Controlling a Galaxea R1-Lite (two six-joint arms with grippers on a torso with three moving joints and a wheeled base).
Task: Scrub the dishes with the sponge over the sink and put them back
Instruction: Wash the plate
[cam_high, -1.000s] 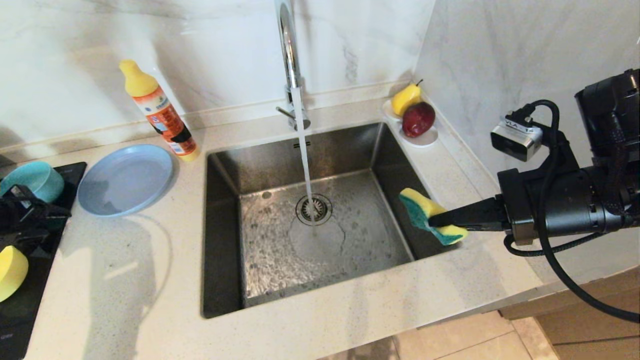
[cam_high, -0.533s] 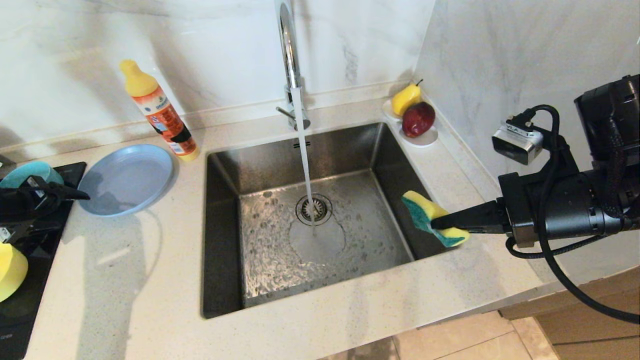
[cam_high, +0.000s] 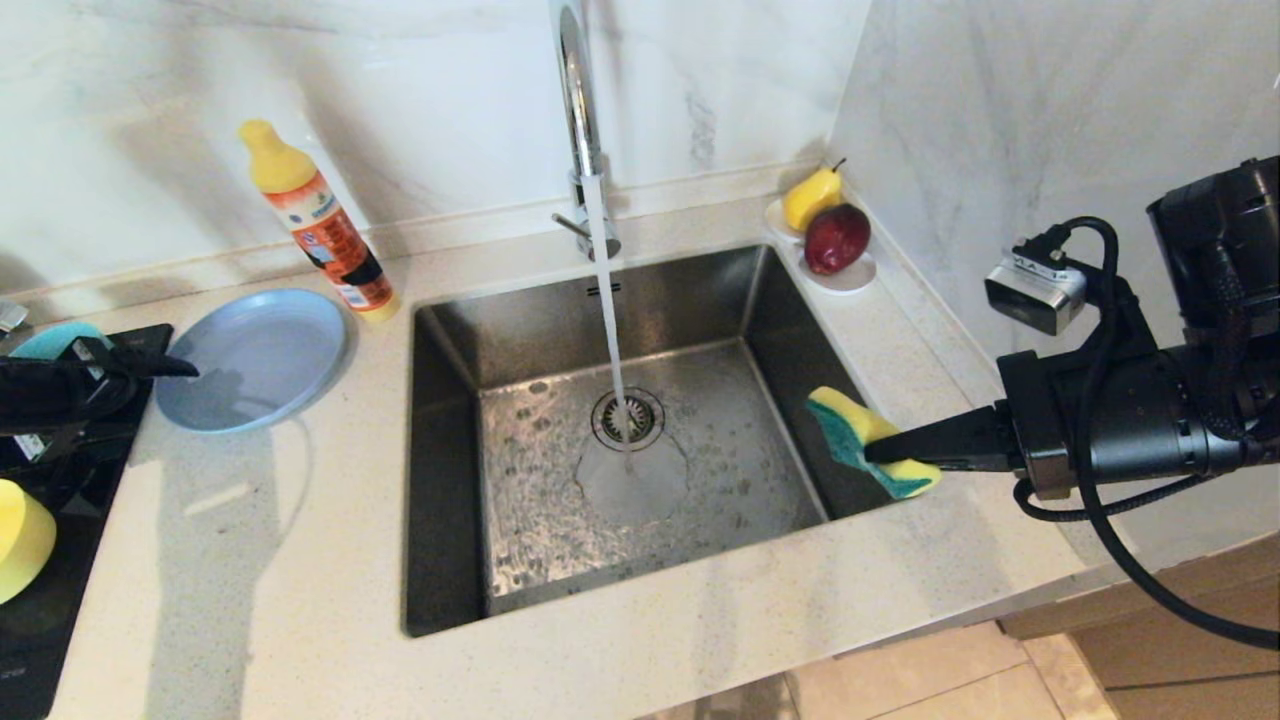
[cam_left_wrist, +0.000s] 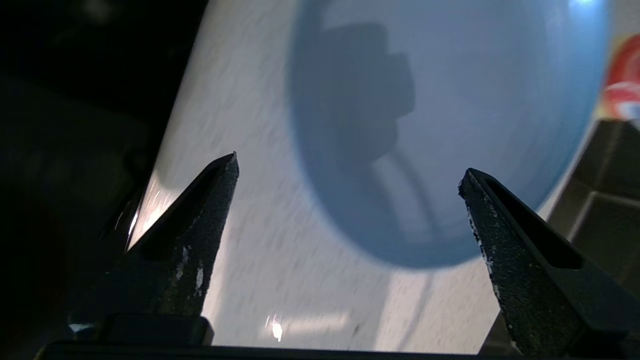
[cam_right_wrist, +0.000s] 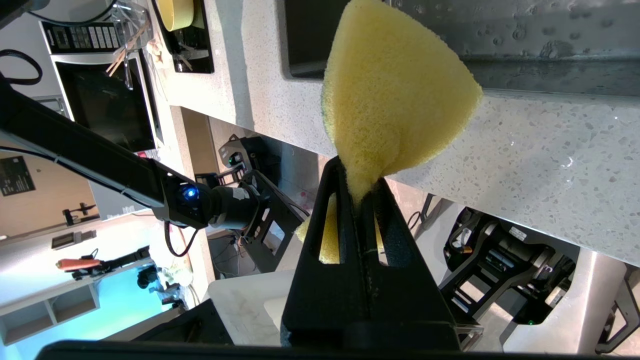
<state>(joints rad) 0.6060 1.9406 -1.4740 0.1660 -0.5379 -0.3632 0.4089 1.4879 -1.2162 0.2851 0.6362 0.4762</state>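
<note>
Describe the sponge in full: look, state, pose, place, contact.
The sponge is a yellow foam block with a green scouring face. It is pinched hard at one end in the shut right hand, so the foam bulges out beyond the fingers. It hangs tilted over the right edge of the sink, off to the side of the running water, touching nothing but the fingers.

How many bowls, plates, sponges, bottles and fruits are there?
Bowls: 2, teal and yellow
Plates: 1
Sponges: 1
Bottles: 1
Fruits: 2, pear and red fruit
Total: 7
</note>
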